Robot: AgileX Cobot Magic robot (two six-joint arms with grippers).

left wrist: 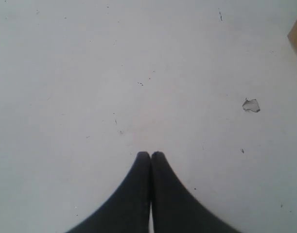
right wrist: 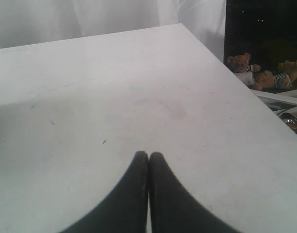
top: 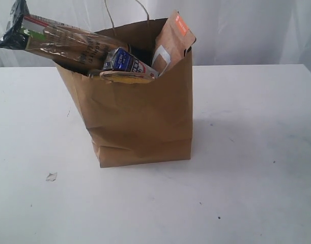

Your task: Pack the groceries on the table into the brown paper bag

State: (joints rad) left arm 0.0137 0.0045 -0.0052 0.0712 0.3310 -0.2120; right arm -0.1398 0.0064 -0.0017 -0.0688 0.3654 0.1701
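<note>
Brown paper bag (top: 140,122) looked fully packed and stood clear of left gripper (left wrist: 150,155) and right gripper (right wrist: 148,155), both pinched shut empty, so not bumping it mattered most.

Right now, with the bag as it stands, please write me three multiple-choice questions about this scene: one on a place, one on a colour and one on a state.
1. Where is the long spaghetti pack relative to the brown paper bag?
A. Flat beside it
B. Sticking out of its top
C. Under it

2. What colour is the label on the brown pouch?
A. Orange
B. Green
C. Purple

3. How do the left gripper and right gripper stand?
A. Both shut, holding nothing
B. Both wide open
C. Each shut on a pouch

Answers:
1 B: the pack's end juts out over the bag's rim.
2 A: an orange patch shows at the pouch's top.
3 A: in each wrist view the fingertips meet with nothing between them.
</note>
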